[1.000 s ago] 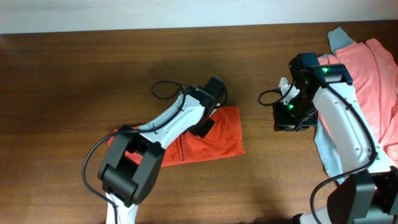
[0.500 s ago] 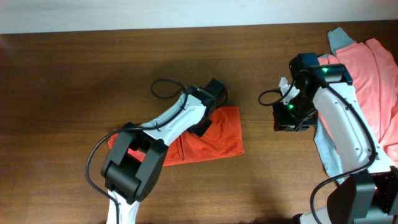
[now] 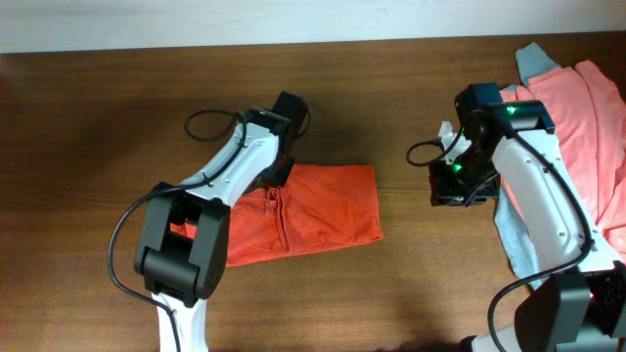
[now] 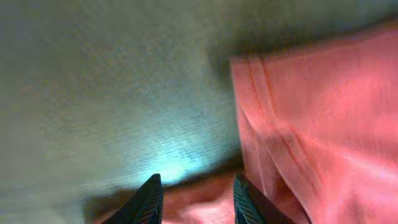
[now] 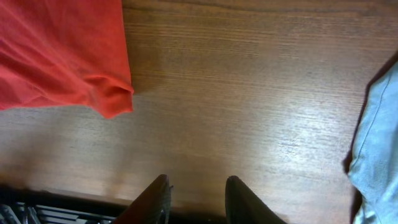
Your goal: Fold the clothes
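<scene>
One orange-red T-shirt (image 3: 328, 200) lies flat in a rough rectangle on the tabletop (image 3: 117, 117). Soft cotton, probably light and limp; likely to sag and creep on the wood, so best pinched at a hem or doubled corner. Left arm (image 3: 235, 161) stretches across it, jaws parted and empty at its far-left edge. Right arm (image 3: 533, 186) is bent inward, jaws parted, empty, over bare wood. Beyond, far right: salmon-pink garment (image 3: 587, 108) and grey-blue garment (image 5: 379, 143), heaped, unfolded.
</scene>
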